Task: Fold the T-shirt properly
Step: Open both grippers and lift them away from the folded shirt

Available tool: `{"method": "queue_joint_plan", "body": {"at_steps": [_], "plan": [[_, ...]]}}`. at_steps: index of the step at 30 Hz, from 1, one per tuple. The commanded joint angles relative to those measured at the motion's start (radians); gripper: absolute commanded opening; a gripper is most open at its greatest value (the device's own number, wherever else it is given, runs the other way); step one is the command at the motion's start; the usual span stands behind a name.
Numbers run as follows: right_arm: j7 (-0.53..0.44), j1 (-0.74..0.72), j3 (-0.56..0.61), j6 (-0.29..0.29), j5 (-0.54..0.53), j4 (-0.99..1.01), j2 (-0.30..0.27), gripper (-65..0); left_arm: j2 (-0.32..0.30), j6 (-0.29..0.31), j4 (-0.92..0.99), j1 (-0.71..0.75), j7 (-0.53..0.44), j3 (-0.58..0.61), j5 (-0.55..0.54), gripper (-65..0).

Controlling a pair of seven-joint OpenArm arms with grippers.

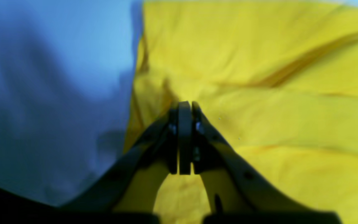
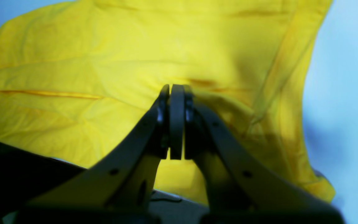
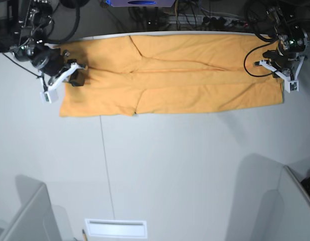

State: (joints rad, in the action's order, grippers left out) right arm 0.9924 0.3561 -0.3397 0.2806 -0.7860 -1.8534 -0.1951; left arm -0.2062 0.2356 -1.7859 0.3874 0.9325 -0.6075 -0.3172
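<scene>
Nearest the base camera, a flat white slotted plate (image 3: 115,228) lies at the near edge of the pale grey table (image 3: 185,165), with grey partition panels at the two near corners, both cut off by the frame. A thin dark seam runs across the tabletop toward the garment.

Farther back lies the yellow-orange cotton T-shirt (image 3: 195,80), stretched out as a long band along the far part of the table. It is folded lengthwise: creases run along its length, and an angled fold shows near the far edge. No print or tag shows on the upward side.

The right gripper (image 3: 76,78) hovers above the end of the band at the base view's left; in its wrist view the jaws are pressed together over bunched cloth, though blur hides whether any fabric is pinched between them. The left gripper (image 3: 282,64) hovers above the opposite end, near the shirt's far corner; its wrist view likewise shows the jaws brought together above the cloth beside the edge, soft-focused, so a grip on the fabric cannot be confirmed.

Beyond the table, dark cables and equipment are partly cropped.
</scene>
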Motion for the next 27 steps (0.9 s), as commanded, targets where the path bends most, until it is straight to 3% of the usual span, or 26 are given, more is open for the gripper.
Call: {"method": "queue_joint_plan", "body": {"at_steps": [1,4,11,17,27], "plan": [[-0.007,-0.016,0.0,0.004,-0.013,0.016,-0.014,-65.0,-0.014,0.001,0.013,-0.023,-0.019,-0.005,-0.003,-65.0],[-0.016,-0.075,0.02,0.004,-0.013,0.173,-0.024,-65.0,-0.014,0.001,0.108,-0.069,-0.02,-0.001,0.059,-65.0],[-0.12,-0.183,0.069,0.004,-0.013,0.424,-0.102,-65.0,-0.005,0.005,0.317,-0.201,-0.073,0.044,0.178,-65.0],[-0.125,-0.315,0.069,0.004,-0.013,0.564,-0.12,-65.0,-0.003,0.001,0.446,-0.341,-0.071,0.079,0.192,-65.0],[-0.126,-0.523,0.115,0.004,0.006,0.751,-0.171,-65.0,-0.006,0.001,0.4,-0.382,-0.022,0.07,0.184,-65.0]]}}
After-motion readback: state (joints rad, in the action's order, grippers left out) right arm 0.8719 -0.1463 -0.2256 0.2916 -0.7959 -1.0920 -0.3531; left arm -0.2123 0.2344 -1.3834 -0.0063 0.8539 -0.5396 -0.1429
